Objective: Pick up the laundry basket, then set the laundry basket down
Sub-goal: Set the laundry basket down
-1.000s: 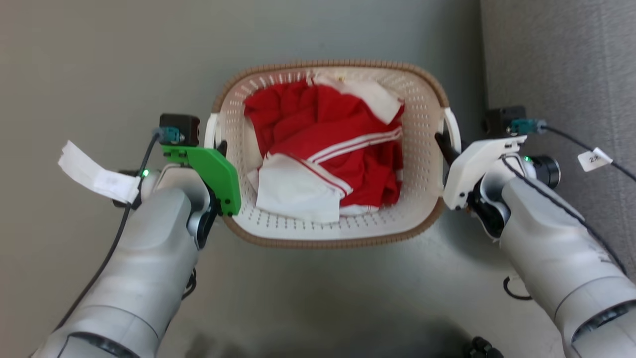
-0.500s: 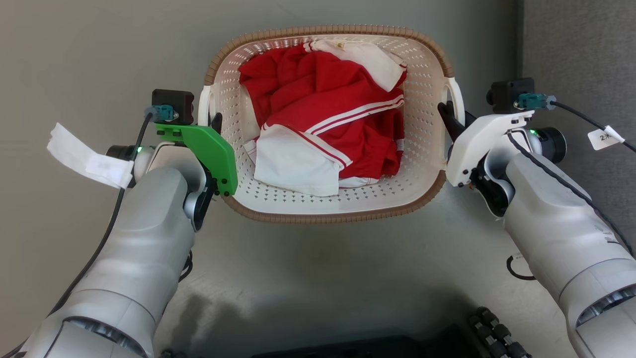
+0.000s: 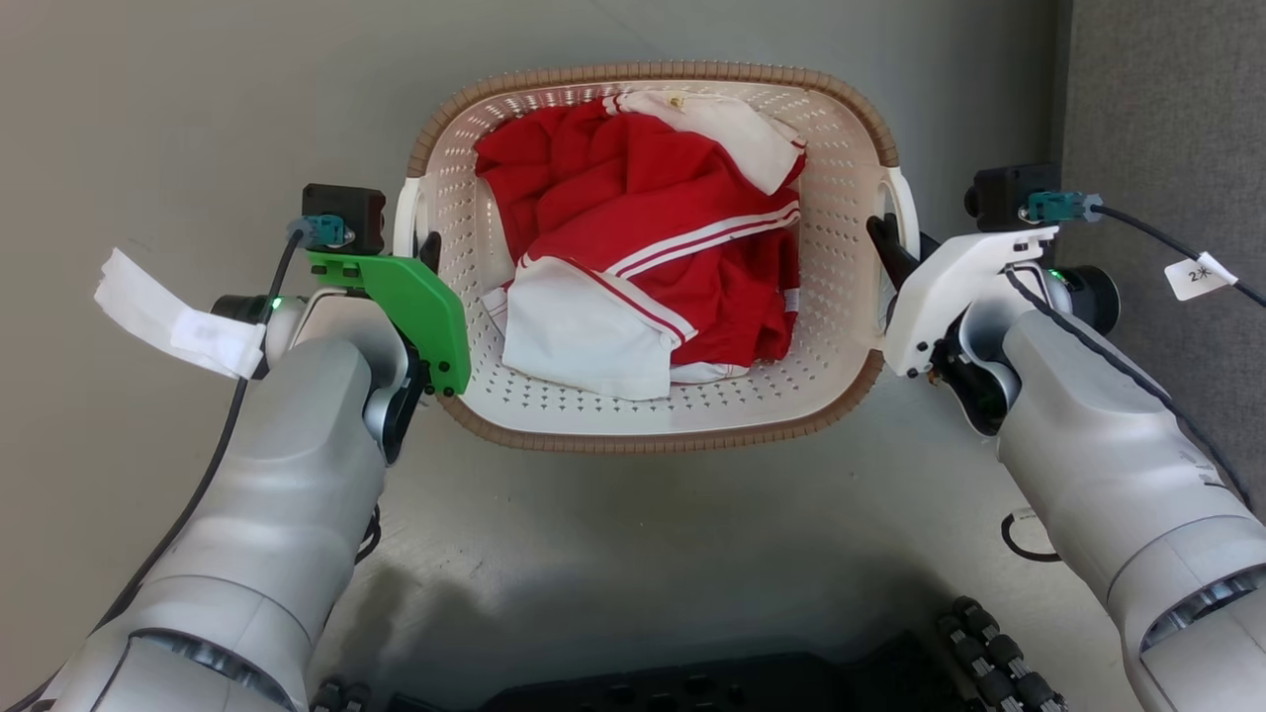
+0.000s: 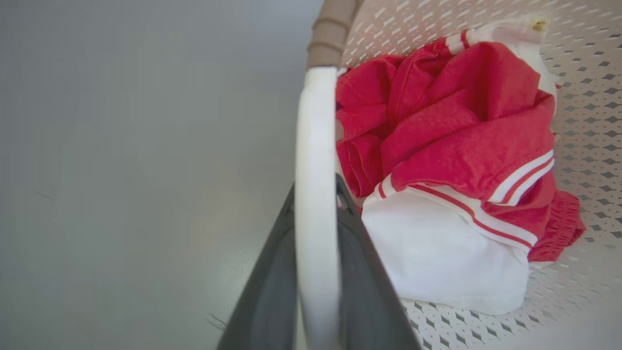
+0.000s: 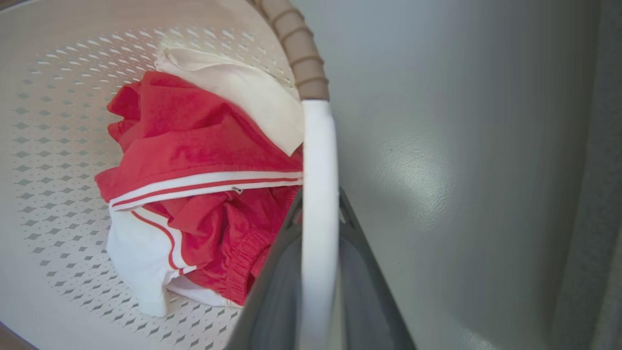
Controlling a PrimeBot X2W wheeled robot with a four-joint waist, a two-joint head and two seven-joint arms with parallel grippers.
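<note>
Left gripper (image 3: 428, 249), right gripper (image 3: 883, 242) each clamping white side handle (image 4: 315, 146) of basket (image 3: 653, 442) (clothes (image 3: 653, 247) inside), likely sharing load for level carrying.

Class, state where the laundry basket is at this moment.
In the head view the laundry basket is at upper centre, between the left gripper and the right gripper, each closed on a white side handle, red and white clothes inside.

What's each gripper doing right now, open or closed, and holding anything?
Left gripper: closed on the basket's left handle.
Right gripper: closed on its right handle.
</note>
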